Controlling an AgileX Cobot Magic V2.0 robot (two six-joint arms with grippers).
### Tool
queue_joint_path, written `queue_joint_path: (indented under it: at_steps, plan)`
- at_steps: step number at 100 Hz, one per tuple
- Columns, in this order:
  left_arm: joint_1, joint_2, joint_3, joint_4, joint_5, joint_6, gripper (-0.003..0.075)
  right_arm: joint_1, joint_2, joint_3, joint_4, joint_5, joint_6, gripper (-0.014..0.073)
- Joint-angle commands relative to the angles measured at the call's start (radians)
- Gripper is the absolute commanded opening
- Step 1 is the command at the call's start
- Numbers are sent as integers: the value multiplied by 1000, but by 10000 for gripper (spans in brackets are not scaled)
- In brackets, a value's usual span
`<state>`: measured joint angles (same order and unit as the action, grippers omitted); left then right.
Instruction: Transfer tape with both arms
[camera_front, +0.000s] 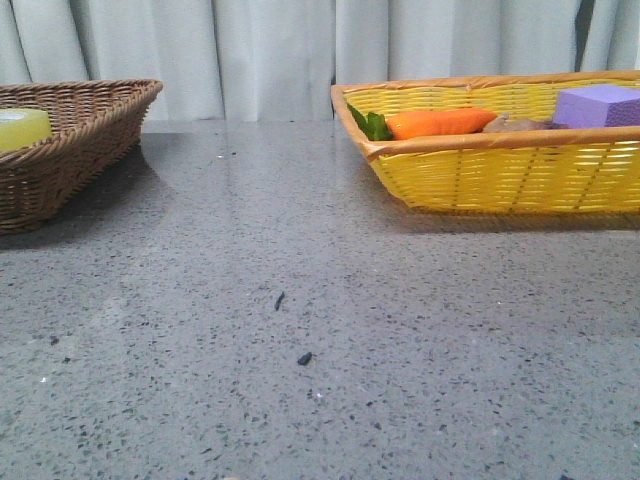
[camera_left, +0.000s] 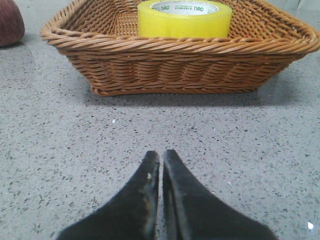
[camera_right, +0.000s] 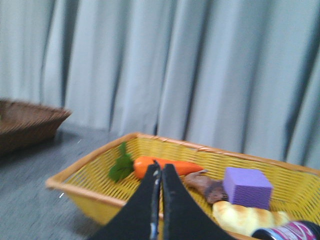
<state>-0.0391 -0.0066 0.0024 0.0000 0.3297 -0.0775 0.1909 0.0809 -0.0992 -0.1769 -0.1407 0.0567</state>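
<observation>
The tape (camera_left: 184, 19), a wide yellow roll with a white core and green print, stands inside the brown wicker basket (camera_left: 175, 60). In the front view the tape (camera_front: 22, 128) peeks over the brown basket's rim (camera_front: 90, 120) at the far left. My left gripper (camera_left: 161, 156) is shut and empty, low over the grey table, a short way in front of that basket. My right gripper (camera_right: 160, 167) is shut and empty, raised in front of the yellow basket (camera_right: 90, 190). Neither gripper shows in the front view.
The yellow basket (camera_front: 500, 170) at the right holds a carrot (camera_front: 440, 122), a purple block (camera_front: 598, 104), a brown piece (camera_right: 205, 185), a bread-like item (camera_right: 247, 217) and a dark can (camera_right: 290, 232). A dark red object (camera_left: 10, 22) lies left of the brown basket. Grey curtains hang behind.
</observation>
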Motion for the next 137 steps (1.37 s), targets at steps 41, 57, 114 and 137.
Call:
queue_joint_path:
  at_steps: [41,57,114,137]
  plan:
    - [1,-29,10,0,-52,-8,-20,-280,-113,130,218,190,-29,-74]
    - [1,-29,10,0,-52,-8,-21,-298,-111,130,218,385,-29,-74]
    - [1,-29,10,0,-52,-8,-20,-299,-111,130,218,455,-29,-74]
    - [1,-29,10,0,-52,-8,-20,-299,-111,130,218,455,-29,-74]
